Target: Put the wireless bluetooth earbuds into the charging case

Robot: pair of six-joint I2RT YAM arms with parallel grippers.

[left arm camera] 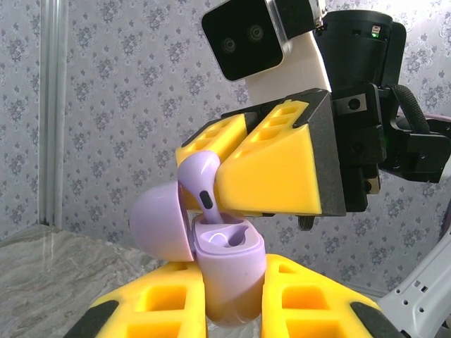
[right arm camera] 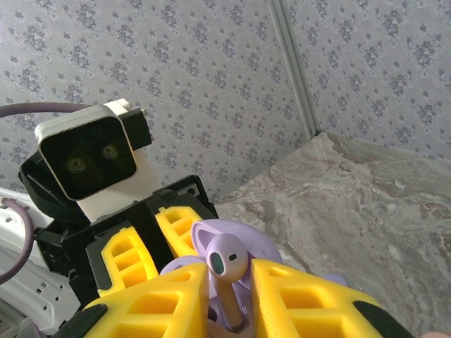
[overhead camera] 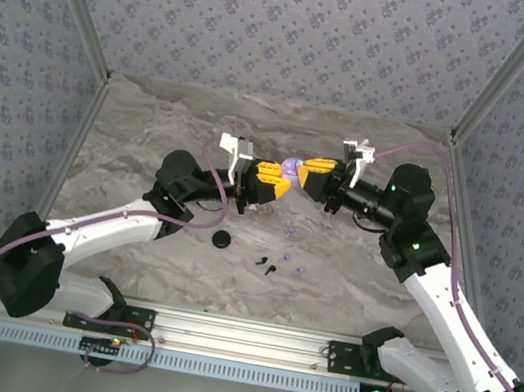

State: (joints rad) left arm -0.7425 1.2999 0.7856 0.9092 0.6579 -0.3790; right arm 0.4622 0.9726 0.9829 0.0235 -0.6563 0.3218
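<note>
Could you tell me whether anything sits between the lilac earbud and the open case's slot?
Nothing visible does. The earbud, pinched in the right hand, points stem-down at the case in the left hand. The lid is tipped aside.

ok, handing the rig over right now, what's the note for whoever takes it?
Left tool: shut on the lilac case, lid open, held up off the table.
Right tool: shut on a lilac earbud, right at the case mouth, not seated.
On the table: a black round piece and what look like small dark earbuds.
Done: case open, one earbud picked up and lined up.
Left: seat it, then the loose ones.
</note>
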